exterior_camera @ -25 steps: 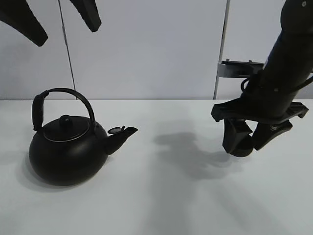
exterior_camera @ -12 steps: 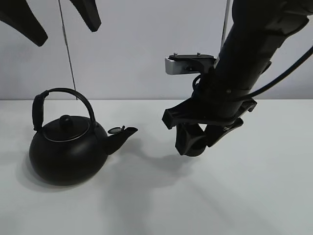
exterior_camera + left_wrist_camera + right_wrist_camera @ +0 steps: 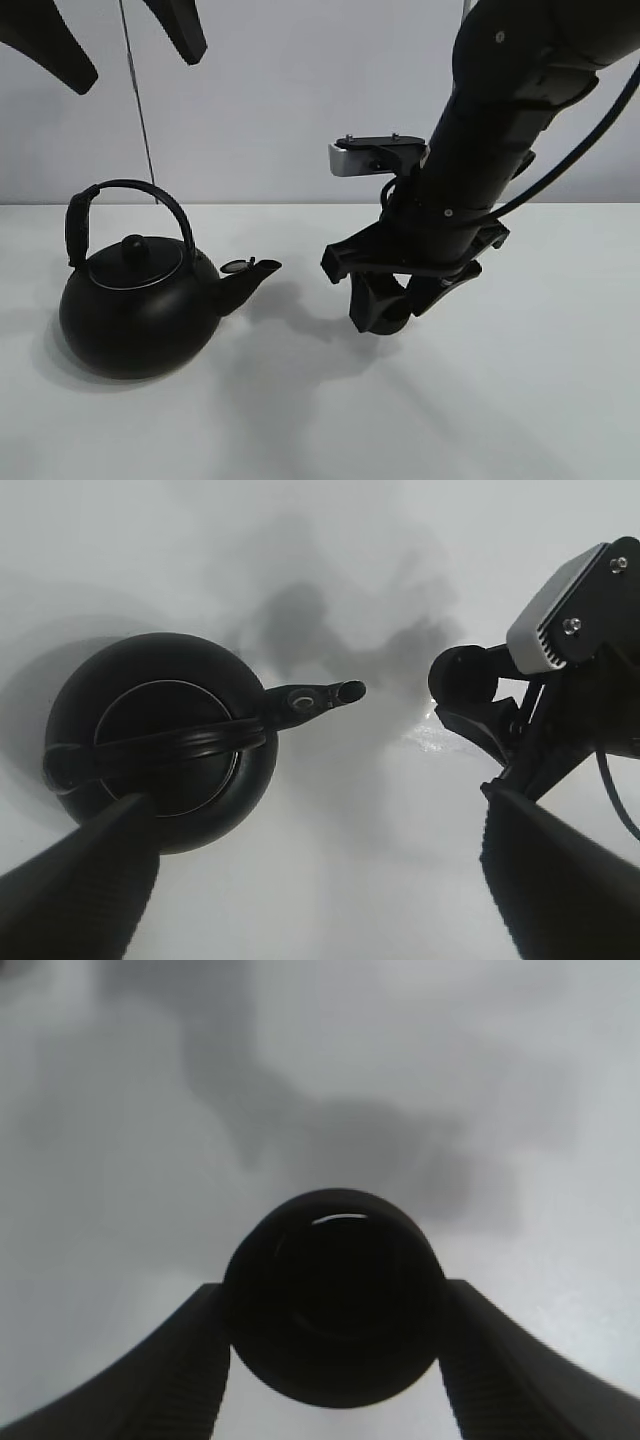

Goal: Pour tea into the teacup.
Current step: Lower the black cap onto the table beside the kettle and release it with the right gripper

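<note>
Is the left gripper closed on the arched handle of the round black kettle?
No: the left gripper hangs open above the round black kettle, both fingers clear of its arched handle.

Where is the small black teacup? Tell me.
The small round matte black teacup is clamped in the right pincer, near the middle of the exterior high view, right of the spout of the big round black kettle.

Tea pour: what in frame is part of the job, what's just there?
Job: teacup, held in the right gripper; kettle; left gripper, open above the kettle.
Just there: thin cable at the back wall; table.
</note>
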